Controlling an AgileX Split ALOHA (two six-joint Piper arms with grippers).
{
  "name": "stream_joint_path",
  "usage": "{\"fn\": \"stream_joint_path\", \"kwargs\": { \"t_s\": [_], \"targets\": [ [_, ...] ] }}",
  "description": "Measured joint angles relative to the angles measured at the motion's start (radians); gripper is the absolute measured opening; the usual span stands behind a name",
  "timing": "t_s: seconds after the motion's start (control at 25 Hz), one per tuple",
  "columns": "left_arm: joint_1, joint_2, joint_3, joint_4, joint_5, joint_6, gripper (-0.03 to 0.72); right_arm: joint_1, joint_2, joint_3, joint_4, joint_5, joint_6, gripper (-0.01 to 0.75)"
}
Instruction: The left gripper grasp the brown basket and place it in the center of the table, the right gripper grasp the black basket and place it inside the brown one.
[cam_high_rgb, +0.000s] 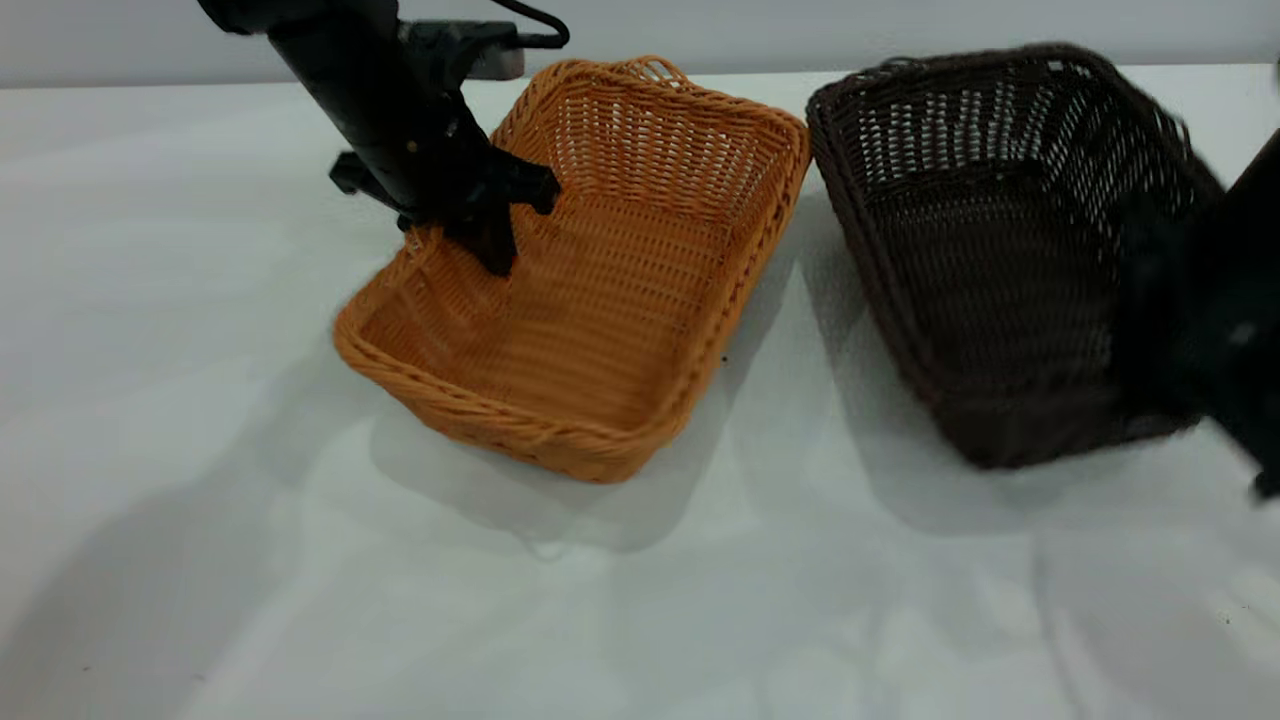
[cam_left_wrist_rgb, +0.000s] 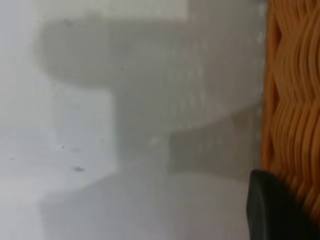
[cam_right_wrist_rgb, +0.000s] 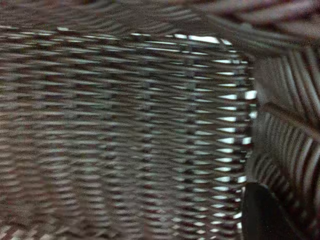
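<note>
While the brown basket (cam_high_rgb: 590, 270) sits mid-table (cam_high_rgb: 200, 500) with my left gripper (cam_high_rgb: 470, 225) clamped on its near-left rim, my right gripper (cam_high_rgb: 1215, 330) has closed on the black basket (cam_high_rgb: 1000, 250) alongside; I'd lift it level, clearing the tan rim before lowering.

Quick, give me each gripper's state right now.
Left gripper: shut on the brown basket's left wall, one finger inside.
Right gripper: at the black basket's right wall; shut on it.
</note>
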Motion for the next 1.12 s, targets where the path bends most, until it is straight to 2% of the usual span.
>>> {"fn": "stream_joint_path", "kwargs": {
  "t_s": [0.12,0.24,0.44,0.6,0.72,0.88,1.12],
  "targets": [
    [0.004,-0.022,0.0,0.157,0.019,0.027,0.081,-0.097,-0.062,-0.028,-0.175,0.043,-0.122,0.081],
    [0.003,-0.029,-0.004,0.277,0.015,0.065,0.081,-0.219,-0.105,-0.087,-0.314,0.216,-0.256,0.08],
    [-0.019,-0.031,-0.006,0.351,-0.053,0.225,0.081,-0.412,-0.113,-0.224,-0.502,0.511,-0.353,0.078],
    [-0.055,-0.029,-0.007,0.364,-0.12,0.462,0.081,-0.509,-0.113,-0.345,-0.653,0.698,-0.358,0.078],
    [-0.088,-0.016,-0.01,0.366,-0.164,0.605,0.081,-0.55,-0.113,-0.425,-0.743,0.8,-0.349,0.078],
    [-0.146,0.013,-0.018,0.369,-0.23,0.778,0.081,-0.565,-0.113,-0.496,-0.802,0.893,-0.337,0.078],
    [-0.201,0.025,-0.02,0.391,-0.293,0.837,0.081,-0.567,-0.113,-0.516,-0.824,0.933,-0.339,0.078]
  ]
}}
